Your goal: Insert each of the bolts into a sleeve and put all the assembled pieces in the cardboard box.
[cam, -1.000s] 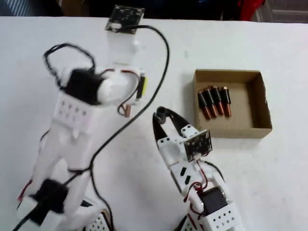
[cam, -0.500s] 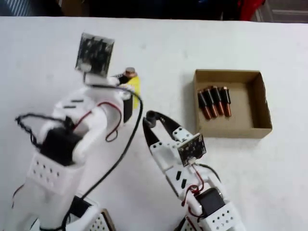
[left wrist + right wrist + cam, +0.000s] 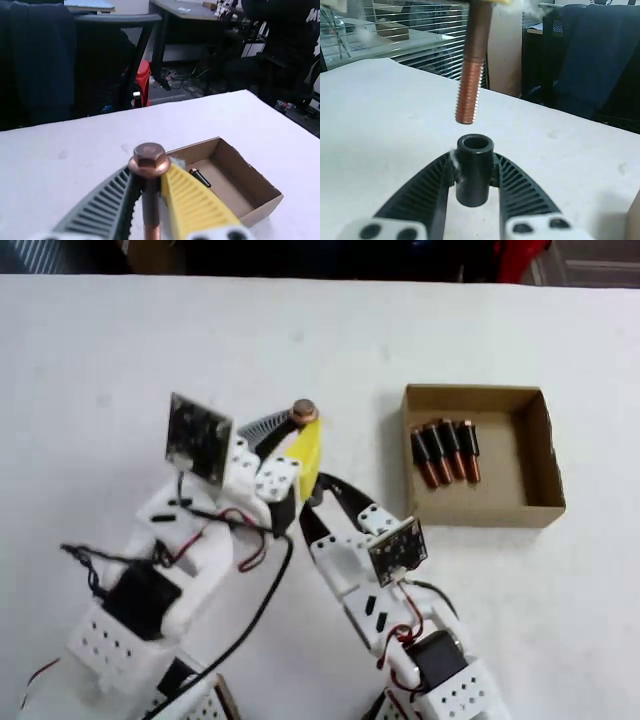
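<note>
Your left gripper (image 3: 149,174) has swung over, clamping the bolt (image 3: 473,65) point-down just above the sleeve (image 3: 474,175) your right gripper (image 3: 474,161) pinches.

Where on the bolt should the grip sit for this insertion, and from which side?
Take the bolt by its smooth shank just under the hex head, from the side, as the left gripper does. It hangs upright above the sleeve, so the threaded end must stay free.

White arms (image 3: 350,575), black cables (image 3: 262,602); left fingers (image 3: 195,205) yellow-grey, right fingers (image 3: 420,200) black.
</note>
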Robot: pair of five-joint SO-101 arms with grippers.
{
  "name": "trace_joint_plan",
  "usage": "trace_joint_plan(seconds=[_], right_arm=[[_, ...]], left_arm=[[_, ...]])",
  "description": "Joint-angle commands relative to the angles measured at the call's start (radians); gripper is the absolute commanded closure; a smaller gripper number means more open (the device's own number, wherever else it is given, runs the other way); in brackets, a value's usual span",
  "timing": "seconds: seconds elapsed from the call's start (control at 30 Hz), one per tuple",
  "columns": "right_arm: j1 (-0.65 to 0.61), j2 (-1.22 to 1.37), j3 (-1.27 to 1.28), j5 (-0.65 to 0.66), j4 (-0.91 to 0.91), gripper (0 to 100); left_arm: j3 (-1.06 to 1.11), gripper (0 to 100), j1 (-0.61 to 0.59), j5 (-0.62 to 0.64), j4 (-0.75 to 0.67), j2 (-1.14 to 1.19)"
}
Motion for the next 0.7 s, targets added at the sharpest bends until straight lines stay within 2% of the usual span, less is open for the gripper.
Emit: trace_joint_plan(seconds=[0.0,0.67], right_arm=[[-0.007,-0.024,0.021,-0.008,-0.002,98.1],[-0.008,-0.025,0.021,0.002,-0.008,98.1]], left_arm=[[0.009,98,0.019,-0.005,-0.057,-0.064],[0.060,98,0.016,-0.006,-0.071,-0.084]])
